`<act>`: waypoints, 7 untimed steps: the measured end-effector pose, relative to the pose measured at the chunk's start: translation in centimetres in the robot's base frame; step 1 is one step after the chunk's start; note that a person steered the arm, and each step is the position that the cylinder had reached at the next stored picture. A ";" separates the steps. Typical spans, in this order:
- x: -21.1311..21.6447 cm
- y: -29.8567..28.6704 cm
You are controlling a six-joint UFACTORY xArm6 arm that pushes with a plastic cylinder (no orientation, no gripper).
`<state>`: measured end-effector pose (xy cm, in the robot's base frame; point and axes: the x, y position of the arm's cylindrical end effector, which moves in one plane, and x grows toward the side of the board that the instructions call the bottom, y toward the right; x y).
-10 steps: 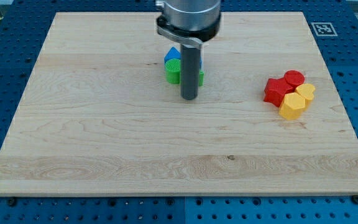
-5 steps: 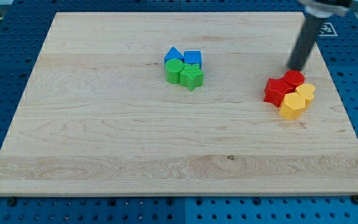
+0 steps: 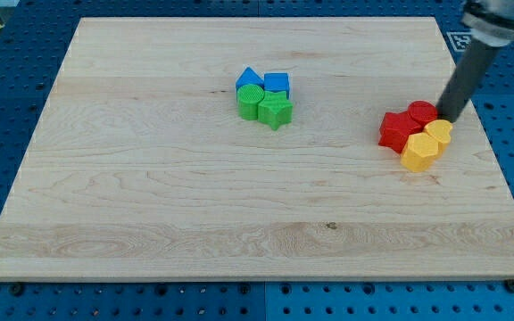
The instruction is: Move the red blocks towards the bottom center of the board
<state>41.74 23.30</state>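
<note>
The rod comes down from the upper right corner of the frame, and my tip (image 3: 449, 119) rests on the board (image 3: 150, 196) just to the right of the red cylinder (image 3: 422, 112), touching it or nearly so, and just above the upper yellow block (image 3: 438, 132). The arm carries no gripper, only the bare rod, so it has hold of nothing.

The red blocks sit in the right half of the frame, a little above mid-height. The red cylinder lies at the upper right of a tight cluster; the red star-like block (image 3: 397, 130) lies to its lower left, touching it. Two yellow blocks complete the cluster: the upper yellow block on the right and a yellow hexagon (image 3: 418, 152) below, both pressed against the red ones. The whole cluster is well apart from the bottom centre of the board.

A second cluster lies in the upper middle of the frame, well apart from the tip. It holds a blue triangular block (image 3: 248, 78) and a blue cube (image 3: 277, 83) side by side, with a green round block (image 3: 251, 102) and a green star-like block (image 3: 276, 111) just below them, all touching.

A small printed marker (image 3: 465, 41) shows beyond the board's upper right corner.
</note>
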 end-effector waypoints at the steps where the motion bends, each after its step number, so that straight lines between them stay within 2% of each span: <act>1: 2.4 -4.6; 3: 7.4 -14.9; 5: 6.8 -11.6; 7: 2.6 -5.4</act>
<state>44.35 17.88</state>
